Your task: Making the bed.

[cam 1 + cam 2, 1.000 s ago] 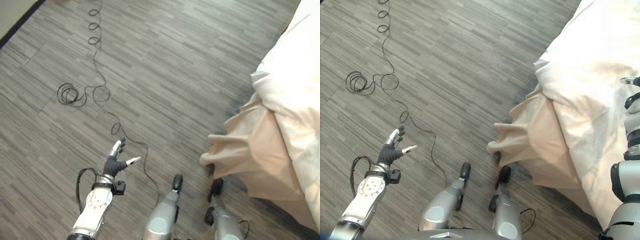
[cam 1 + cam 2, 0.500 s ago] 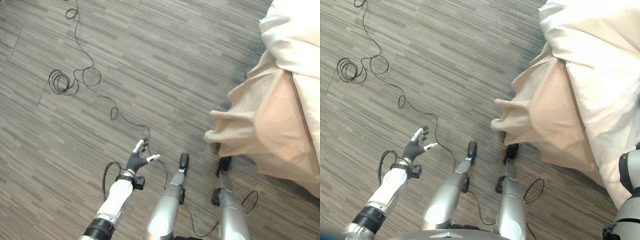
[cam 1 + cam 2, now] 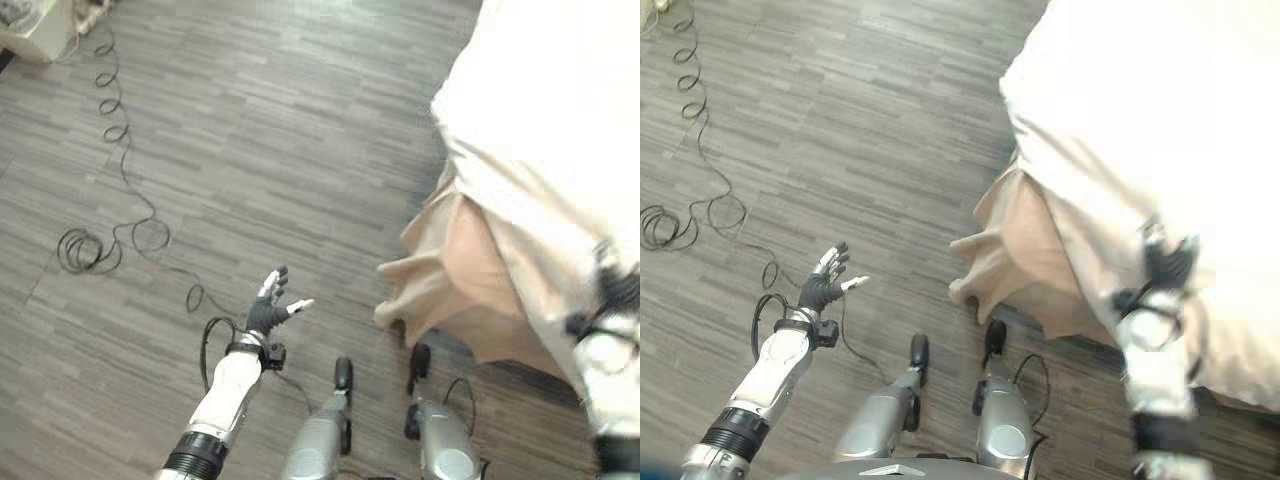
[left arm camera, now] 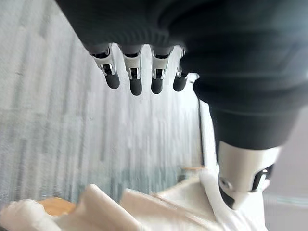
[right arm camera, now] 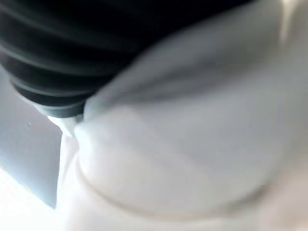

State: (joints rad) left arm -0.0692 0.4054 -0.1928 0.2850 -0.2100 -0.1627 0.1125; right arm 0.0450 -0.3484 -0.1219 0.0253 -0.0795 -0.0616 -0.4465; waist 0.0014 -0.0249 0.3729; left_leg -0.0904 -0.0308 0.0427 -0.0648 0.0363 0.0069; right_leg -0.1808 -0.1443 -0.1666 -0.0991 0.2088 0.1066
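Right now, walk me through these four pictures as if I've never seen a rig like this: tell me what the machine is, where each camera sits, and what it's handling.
This is a two-legged humanoid robot making a bed. Two pictures come from a stereo camera on its head, looking down at the grey wood-pattern floor; they show one scene from slightly different spots. The other two come from cameras on its wrists, looking along each hand from very close.

The left hand hangs over the floor, fingers straight, holding nothing. Its wrist view shows those dark-tipped fingers with the floor beyond them.

The right hand is up against the white duvet at the bed's edge. Its wrist view is blurred white cloth, so whether it grips the duvet cannot be told.

Below the duvet a beige sheet hangs to the floor in folds.
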